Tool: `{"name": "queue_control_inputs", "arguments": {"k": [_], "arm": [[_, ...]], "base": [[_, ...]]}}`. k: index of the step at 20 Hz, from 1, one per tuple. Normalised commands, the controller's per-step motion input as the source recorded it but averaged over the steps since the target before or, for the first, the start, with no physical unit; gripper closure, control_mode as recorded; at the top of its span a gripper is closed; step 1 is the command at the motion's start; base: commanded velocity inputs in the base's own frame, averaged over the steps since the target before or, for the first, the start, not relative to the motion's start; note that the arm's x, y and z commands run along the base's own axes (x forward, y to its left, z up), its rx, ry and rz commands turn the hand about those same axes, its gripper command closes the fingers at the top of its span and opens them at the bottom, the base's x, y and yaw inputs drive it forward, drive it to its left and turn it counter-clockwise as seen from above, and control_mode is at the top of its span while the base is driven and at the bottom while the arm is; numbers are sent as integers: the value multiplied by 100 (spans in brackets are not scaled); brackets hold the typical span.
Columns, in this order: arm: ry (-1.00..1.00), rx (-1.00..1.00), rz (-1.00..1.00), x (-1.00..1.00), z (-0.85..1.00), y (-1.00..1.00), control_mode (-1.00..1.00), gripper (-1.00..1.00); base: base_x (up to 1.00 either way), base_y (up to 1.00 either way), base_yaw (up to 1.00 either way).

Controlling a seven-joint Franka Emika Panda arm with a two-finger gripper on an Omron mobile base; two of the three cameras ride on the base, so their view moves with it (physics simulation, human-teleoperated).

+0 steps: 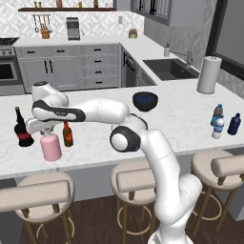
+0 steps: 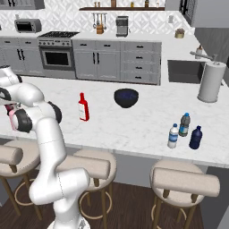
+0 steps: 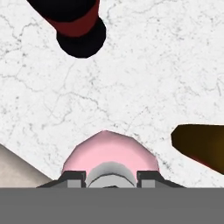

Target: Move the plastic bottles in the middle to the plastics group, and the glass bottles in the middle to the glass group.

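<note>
Three bottles belong to the task, and one is judged still untouched. Going left to right in the left base view: at the counter's [image 1: 119, 138] left end the black round-bellied, long-necked bottle with a red label [image 1: 21, 128] and the small brown bottle with a red label [image 1: 67, 135] make up the glass group, and the squat pale pink glass bottle with a short neck [image 1: 50, 147] is seen just beside them, at about four o'clock from the black one. It is thus as good as delivered, though not yet let go. The slim red glass bottle with a white label [image 2: 83, 108] is seen in the right base view mid-counter, at about nine o'clock from a dark blue bowl [image 2: 126, 97]; it is left to be moved. At the right end, the small clear plastic water bottle with a white cap [image 1: 218, 127] is placed beside the bluish clear bottle with a blue cap [image 1: 218, 113] and the small dark blue bottle [image 1: 234, 124], so that part looks done.

The pincer [image 3: 111, 178] is narrowly clenched on the pink bottle's neck, one finger at either side, from straight above.
</note>
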Motion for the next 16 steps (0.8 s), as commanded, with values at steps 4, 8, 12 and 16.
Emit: {"name": "queue_control_inputs", "arguments": {"k": [4, 8, 12, 16], "arm": [[-1, 0, 0, 0, 0, 0, -100, 100], [0, 0, 0, 0, 0, 0, -100, 100], [0, 0, 0, 0, 0, 0, -100, 100], [0, 0, 0, 0, 0, 0, -100, 100]], "base": [[0, 0, 0], [0, 0, 0], [0, 0, 0], [0, 0, 0]]}}
